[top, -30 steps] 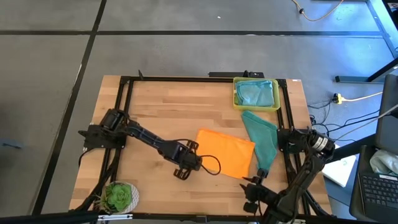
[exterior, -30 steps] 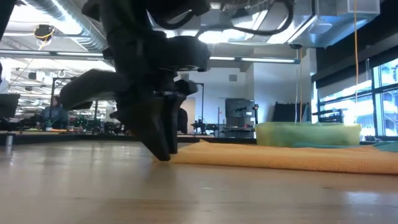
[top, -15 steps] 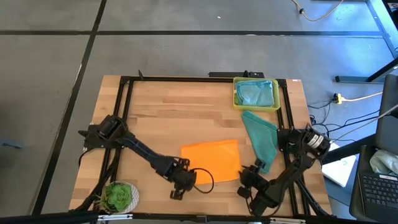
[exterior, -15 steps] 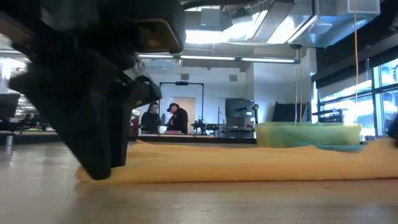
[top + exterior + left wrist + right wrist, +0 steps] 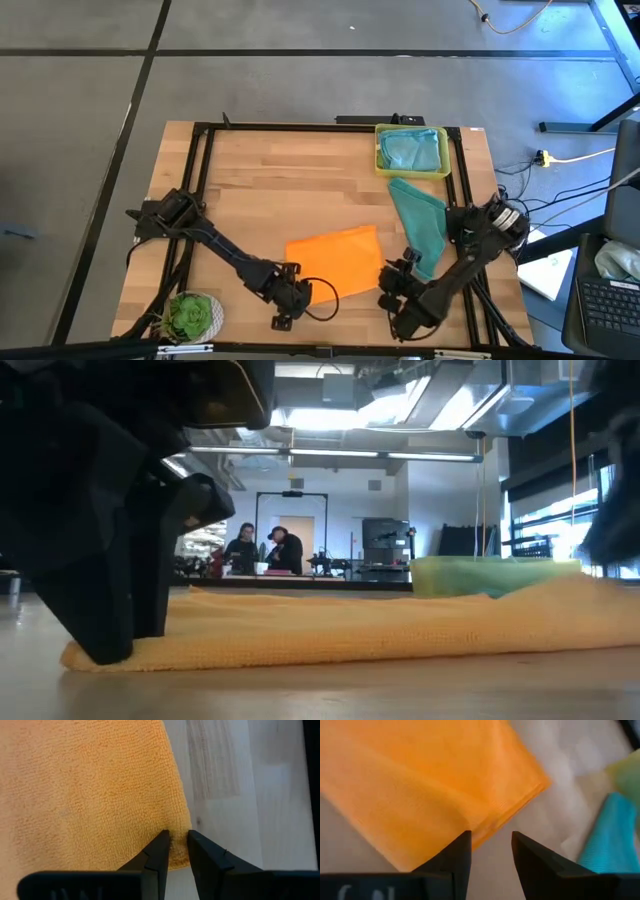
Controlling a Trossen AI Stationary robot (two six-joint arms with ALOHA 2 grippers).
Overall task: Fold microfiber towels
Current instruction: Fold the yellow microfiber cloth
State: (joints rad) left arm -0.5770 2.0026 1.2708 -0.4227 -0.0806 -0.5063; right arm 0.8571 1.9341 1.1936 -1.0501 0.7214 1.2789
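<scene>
A folded orange towel (image 5: 335,262) lies flat on the table's near middle. My left gripper (image 5: 291,297) is shut on its near left corner. My right gripper (image 5: 390,290) stands open just off the towel's near right corner; the layered edge (image 5: 492,827) lies just ahead of its fingers, and I see no touch. A teal towel (image 5: 418,225) lies on the table at the right. Another light blue towel (image 5: 412,150) sits in the yellow tray. My left gripper pinches the orange towel's near left corner (image 5: 178,836) between its two fingers (image 5: 161,851). The fingers come steeply from above. The corner (image 5: 85,656) rests on the table with the fingers on it, and the towel stretches flat away from it.
The yellow tray (image 5: 381,150) stands at the far right. A small green plant (image 5: 190,315) sits at the near left corner. A black frame (image 5: 200,180) runs round the table's edges. Bare wood lies at the far left and middle.
My left gripper has gone toward the table's near edge and somewhat left, rolling its wrist, and has dragged the orange towel along; the towel has slid near-left and turned a little. My right gripper has come down and leftward to the towel's near right corner.
</scene>
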